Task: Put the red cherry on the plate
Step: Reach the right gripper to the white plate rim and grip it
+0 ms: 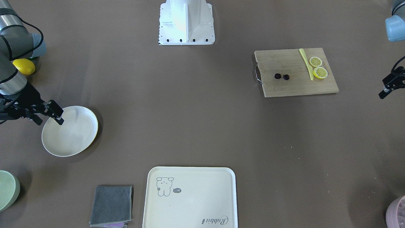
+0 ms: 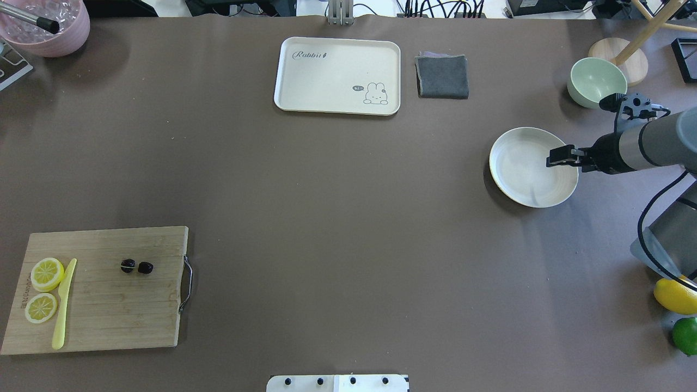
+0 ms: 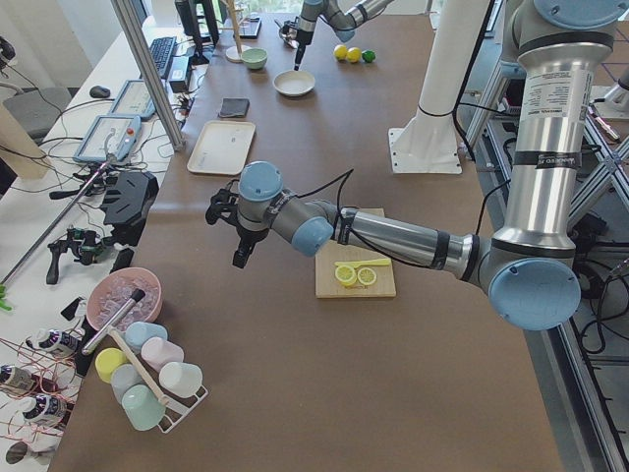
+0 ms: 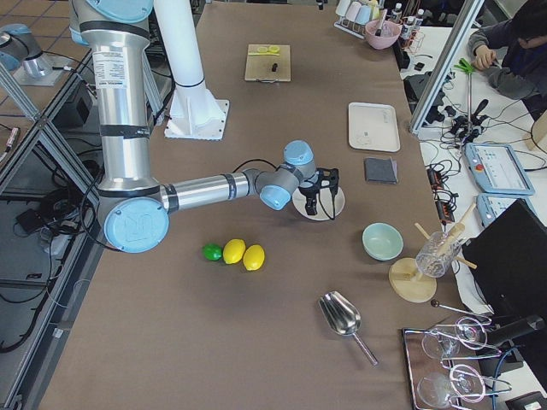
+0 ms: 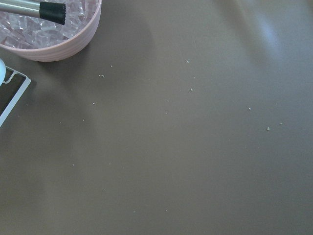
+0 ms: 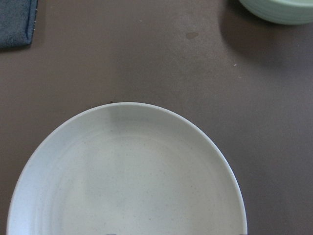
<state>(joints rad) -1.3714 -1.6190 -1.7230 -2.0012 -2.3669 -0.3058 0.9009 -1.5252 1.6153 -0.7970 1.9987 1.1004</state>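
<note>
The right gripper [image 1: 50,122] hangs over the near rim of the plate [image 1: 79,139], fingers apart and holding nothing. The red cherry [image 1: 282,76] lies far across the table from it on the cutting board [image 1: 295,87], nearer the left gripper [image 1: 386,88].

Risks, as judged: the cherry is tiny and round, so closing fingers may roll it aside or catch only one of the pair. The long carry to the plate invites a drop.

The left gripper is cut off at the frame edge, so its jaw state cannot be determined. No stem is discernible.

Overhead and front-facing cameras look down from opposite sides; both show the plate [image 1: 76,134].
</note>
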